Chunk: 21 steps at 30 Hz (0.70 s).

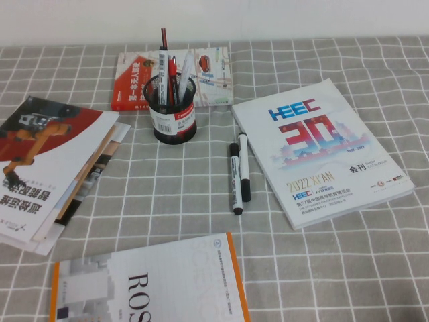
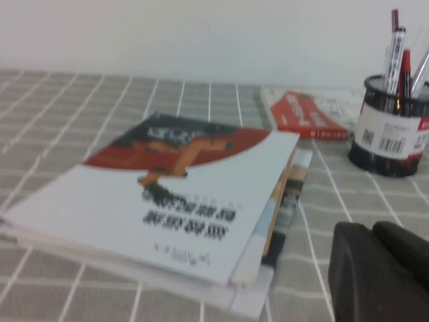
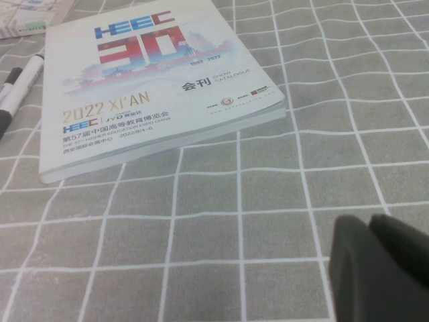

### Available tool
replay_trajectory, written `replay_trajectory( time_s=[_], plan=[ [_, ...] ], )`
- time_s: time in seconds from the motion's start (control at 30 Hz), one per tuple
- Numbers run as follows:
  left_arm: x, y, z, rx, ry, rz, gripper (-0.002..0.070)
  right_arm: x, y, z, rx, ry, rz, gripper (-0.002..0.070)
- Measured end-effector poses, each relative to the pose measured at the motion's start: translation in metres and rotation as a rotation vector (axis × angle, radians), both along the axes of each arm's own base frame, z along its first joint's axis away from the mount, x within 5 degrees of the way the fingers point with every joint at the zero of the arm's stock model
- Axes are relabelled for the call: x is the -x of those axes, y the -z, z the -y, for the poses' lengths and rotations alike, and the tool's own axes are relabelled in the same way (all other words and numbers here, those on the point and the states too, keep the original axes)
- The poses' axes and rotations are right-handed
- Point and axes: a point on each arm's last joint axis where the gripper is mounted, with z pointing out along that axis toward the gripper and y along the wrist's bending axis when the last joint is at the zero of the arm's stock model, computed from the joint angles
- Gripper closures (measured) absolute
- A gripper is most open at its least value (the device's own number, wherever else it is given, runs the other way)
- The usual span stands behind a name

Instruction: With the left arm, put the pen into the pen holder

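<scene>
Two white-barrelled pens with black caps lie side by side on the checked cloth, one (image 1: 243, 168) beside the other (image 1: 235, 180), just left of the HEEC book. The black mesh pen holder (image 1: 174, 111) stands behind them with a third white pen (image 1: 182, 77) and red pens inside. Only the tip of my right gripper shows in the high view. In the left wrist view my left gripper (image 2: 371, 229) is shut and empty, well above the cloth, with the pen holder (image 2: 389, 134) ahead of it. In the right wrist view my right gripper (image 3: 369, 221) is shut and empty; pens show at the left edge.
A white HEEC catalogue (image 1: 322, 151) lies right of the pens. A stack of magazines (image 1: 53, 168) lies at the left and shows close in the left wrist view (image 2: 167, 201). A red-and-white book (image 1: 177, 77) lies behind the holder. An orange-edged book (image 1: 154, 282) lies at the front.
</scene>
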Motion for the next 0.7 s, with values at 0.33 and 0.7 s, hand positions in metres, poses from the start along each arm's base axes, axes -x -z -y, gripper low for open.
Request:
replay_trajectory(
  time_s=[0.33, 0.7],
  plan=[
    [0.003, 0.016, 0.001, 0.015, 0.004, -0.173, 0.0675, 0.0, 0.0, 0.0, 0.0, 0.0, 0.0, 0.0691],
    [0.004, 0.018, 0.0, -0.03, 0.01, -0.19, 0.0675, 0.0, 0.0, 0.0, 0.0, 0.0, 0.0, 0.0691]
  ],
)
